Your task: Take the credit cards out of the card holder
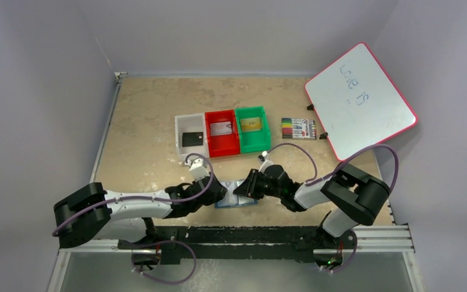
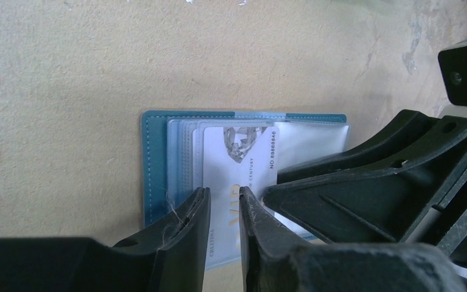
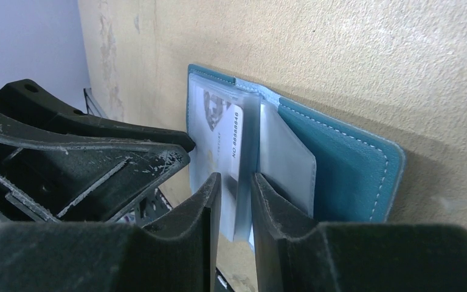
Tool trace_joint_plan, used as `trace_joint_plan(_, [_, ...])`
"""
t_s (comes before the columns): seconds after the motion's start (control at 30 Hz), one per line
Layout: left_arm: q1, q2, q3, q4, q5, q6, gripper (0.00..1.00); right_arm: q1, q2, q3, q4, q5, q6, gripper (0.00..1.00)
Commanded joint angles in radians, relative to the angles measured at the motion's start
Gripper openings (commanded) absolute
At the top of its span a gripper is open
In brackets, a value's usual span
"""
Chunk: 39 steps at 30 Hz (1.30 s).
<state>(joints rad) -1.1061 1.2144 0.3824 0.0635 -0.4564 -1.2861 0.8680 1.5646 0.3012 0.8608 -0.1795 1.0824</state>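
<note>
Two hands work the open teal folding card holder (image 2: pixel 152 170) on the beige counter (image 2: pixel 67 91): the left hand (image 2: pixel 224 194) narrowly apart over a pale silver card (image 2: pixel 231 164), the right hand (image 3: pixel 236 179) at the clear pockets, grip unclear. Next, likely: pinch the card's edge and slide it out.

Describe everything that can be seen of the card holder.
The card holder is a teal, leather-like wallet with pale stitching, lying open on the tan table. Clear pocket leaves fan from its spine; one holds a pale card printed with a number. The left gripper and right gripper straddle the leaves; contact is unclear.

A lab test booth: bare grey walls (image 1: pixel 42 73) around a table (image 1: pixel 146 109), whiteboard (image 1: pixel 359 100) propped.
</note>
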Motion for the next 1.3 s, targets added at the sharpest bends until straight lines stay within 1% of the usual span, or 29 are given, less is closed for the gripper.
trace_joint_plan(0.0, [0.005,0.056,0.056,-0.049,0.008,0.045,0.23,-0.007,0.011,0.008,0.050,-0.029,0.002,0.26])
trace_joint_plan(0.1, [0.002,0.086,0.079,-0.077,0.007,0.061,0.20,-0.008,0.005,0.008,0.054,-0.030,0.005,0.22])
trace_joint_plan(0.17, [-0.001,0.096,0.090,-0.091,0.002,0.065,0.17,-0.010,-0.003,0.006,0.051,-0.027,0.008,0.15])
trace_joint_plan(0.23, [-0.003,0.103,0.094,-0.100,-0.005,0.067,0.16,-0.013,-0.012,0.004,0.044,-0.020,0.011,0.14])
trace_joint_plan(0.27, [-0.004,0.103,0.095,-0.106,-0.009,0.065,0.15,-0.014,-0.017,0.003,0.041,-0.019,0.011,0.16])
trace_joint_plan(0.33, [-0.005,0.105,0.093,-0.119,-0.020,0.059,0.14,-0.017,-0.023,0.001,0.038,-0.017,0.013,0.23])
trace_joint_plan(0.43, [-0.006,0.105,0.088,-0.130,-0.027,0.059,0.12,-0.020,-0.028,-0.011,0.052,-0.014,0.023,0.23])
trace_joint_plan(0.5, [-0.007,0.107,0.086,-0.135,-0.027,0.059,0.12,-0.022,-0.028,-0.014,0.061,-0.017,0.023,0.21])
trace_joint_plan(0.57, [-0.009,0.110,0.085,-0.140,-0.030,0.059,0.11,-0.024,-0.029,-0.016,0.062,-0.022,0.025,0.21])
trace_joint_plan(0.6, [-0.010,0.111,0.086,-0.141,-0.032,0.060,0.11,-0.025,-0.029,-0.017,0.061,-0.023,0.025,0.23])
trace_joint_plan(0.67, [-0.011,0.113,0.088,-0.147,-0.037,0.062,0.10,-0.026,-0.034,-0.020,0.060,-0.021,0.030,0.33])
trace_joint_plan(0.77, [-0.013,0.120,0.098,-0.171,-0.050,0.065,0.08,-0.031,-0.046,-0.028,0.061,-0.017,0.034,0.34])
trace_joint_plan(0.83, [-0.016,0.121,0.101,-0.180,-0.060,0.062,0.08,-0.034,-0.053,-0.031,0.066,-0.020,0.034,0.30])
trace_joint_plan(0.9, [-0.017,0.119,0.101,-0.176,-0.063,0.061,0.08,-0.036,-0.056,-0.033,0.073,-0.026,0.037,0.16])
trace_joint_plan(0.93, [-0.017,0.118,0.101,-0.174,-0.062,0.063,0.07,-0.038,-0.054,-0.035,0.083,-0.031,0.039,0.12])
trace_joint_plan(0.97, [-0.017,0.119,0.101,-0.174,-0.062,0.064,0.07,-0.039,-0.055,-0.038,0.091,-0.036,0.042,0.10])
trace_joint_plan(1.17, [-0.018,0.128,0.101,-0.184,-0.065,0.065,0.04,-0.047,-0.051,-0.049,0.108,-0.041,0.051,0.08])
trace_joint_plan(1.27, [-0.023,0.130,0.100,-0.183,-0.068,0.064,0.03,-0.050,-0.048,-0.058,0.124,-0.047,0.057,0.04])
